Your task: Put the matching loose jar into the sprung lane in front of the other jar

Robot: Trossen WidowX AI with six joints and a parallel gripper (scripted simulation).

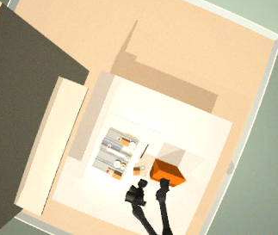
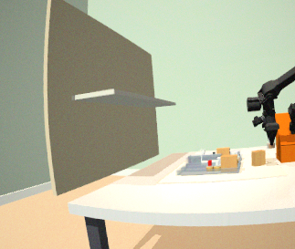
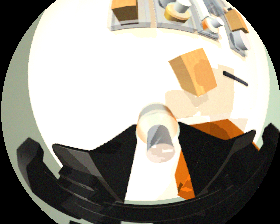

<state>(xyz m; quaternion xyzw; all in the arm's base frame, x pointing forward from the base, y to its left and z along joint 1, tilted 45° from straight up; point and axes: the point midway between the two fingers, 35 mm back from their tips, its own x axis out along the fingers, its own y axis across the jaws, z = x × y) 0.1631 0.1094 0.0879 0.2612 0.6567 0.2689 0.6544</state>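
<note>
The pincer (image 1: pixel 142 189) (image 2: pixel 271 143) (image 3: pixel 156 126) has the pale jar (image 3: pixel 159 131) pinched between its black fingertips, off at the right side of the table (image 1: pixel 193 113) (image 2: pixel 191 206). There's a tan block (image 1: pixel 137 170) (image 2: pixel 258 158) (image 3: pixel 194 72) near it, and the lane tray (image 1: pixel 104 156) (image 2: pixel 209 171) (image 3: pixel 172 26) sits left of both.

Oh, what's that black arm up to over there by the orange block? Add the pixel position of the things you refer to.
The black arm has a small pale jar (image 3: pixel 157 120) pinched in its tool (image 1: pixel 140 189) (image 2: pixel 271 143) (image 3: pixel 156 126). A loose tan block (image 1: pixel 137 170) (image 2: pixel 258 158) (image 3: pixel 194 72) sits nearby, and the grey tray of lanes (image 1: pixel 107 159) (image 2: pixel 182 171) (image 3: pixel 131 24) is a little way off. The jar isn't in a lane; the job is to add a matching jar to the sprung one.
</note>
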